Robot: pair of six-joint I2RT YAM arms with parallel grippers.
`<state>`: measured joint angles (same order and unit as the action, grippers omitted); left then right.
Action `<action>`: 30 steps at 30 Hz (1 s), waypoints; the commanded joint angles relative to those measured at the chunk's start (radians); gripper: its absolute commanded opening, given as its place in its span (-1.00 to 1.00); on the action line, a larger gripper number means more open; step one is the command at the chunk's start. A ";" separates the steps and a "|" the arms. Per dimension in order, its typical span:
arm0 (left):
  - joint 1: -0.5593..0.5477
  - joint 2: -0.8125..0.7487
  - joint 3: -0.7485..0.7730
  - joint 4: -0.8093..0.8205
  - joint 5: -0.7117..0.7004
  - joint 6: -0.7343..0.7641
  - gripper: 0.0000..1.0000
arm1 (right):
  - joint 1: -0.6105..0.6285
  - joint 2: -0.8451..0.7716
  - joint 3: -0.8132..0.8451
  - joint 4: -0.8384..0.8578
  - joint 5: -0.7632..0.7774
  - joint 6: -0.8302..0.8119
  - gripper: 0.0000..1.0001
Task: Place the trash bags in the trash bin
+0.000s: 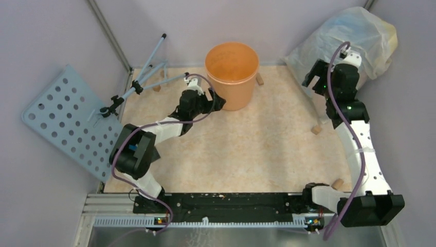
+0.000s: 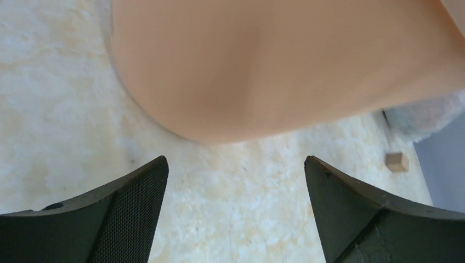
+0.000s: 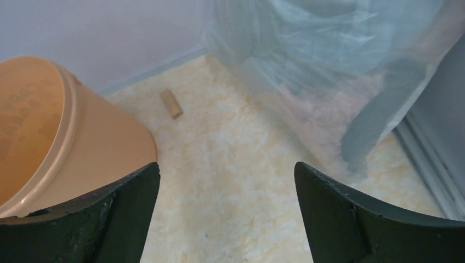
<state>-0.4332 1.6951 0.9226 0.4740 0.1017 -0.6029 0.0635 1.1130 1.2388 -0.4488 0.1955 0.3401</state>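
The orange trash bin [image 1: 231, 72] stands upright at the back middle of the table, and its inside shows only orange. No black trash bag shows in any view. My left gripper [image 1: 218, 101] is open and empty, low by the bin's left wall. In the left wrist view the bin [image 2: 274, 66] fills the top, just beyond the gripper [image 2: 236, 170]. My right gripper [image 1: 313, 80] is open and empty, raised at the back right. In the right wrist view the gripper [image 3: 226, 175] is over bare table, with the bin [image 3: 66, 142] to its left.
A big translucent stuffed bag [image 1: 355, 36] leans in the back right corner, close to my right gripper, and shows in the right wrist view [image 3: 329, 66]. Small wooden blocks [image 1: 316, 129] lie about the table. A perforated panel [image 1: 67, 121] and a tripod [image 1: 139, 85] stand at the left.
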 commanded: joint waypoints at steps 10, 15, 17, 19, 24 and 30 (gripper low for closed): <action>-0.110 -0.336 -0.215 -0.165 0.274 -0.010 0.97 | -0.209 0.172 0.350 -0.014 0.099 -0.206 0.80; -0.142 -0.391 -0.237 -0.215 0.308 0.010 0.97 | -0.209 0.291 0.413 0.050 0.323 -0.422 0.88; -0.153 -0.401 -0.229 -0.221 0.319 0.017 0.97 | -0.209 0.323 0.408 0.106 0.411 -0.475 0.97; -0.161 -0.398 -0.199 -0.254 0.333 0.037 0.98 | -0.213 0.348 0.409 0.160 0.462 -0.511 0.97; -0.171 -0.377 -0.146 -0.289 0.326 0.055 0.97 | -0.281 0.373 0.449 0.185 0.424 -0.476 0.97; -0.208 -0.302 -0.106 -0.285 0.315 0.083 0.97 | -0.381 0.340 0.426 0.258 0.246 -0.466 0.97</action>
<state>-0.6201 1.3495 0.7631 0.1818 0.4049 -0.5533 -0.2550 1.5074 1.6199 -0.2966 0.5587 -0.1234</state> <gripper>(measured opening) 0.987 0.985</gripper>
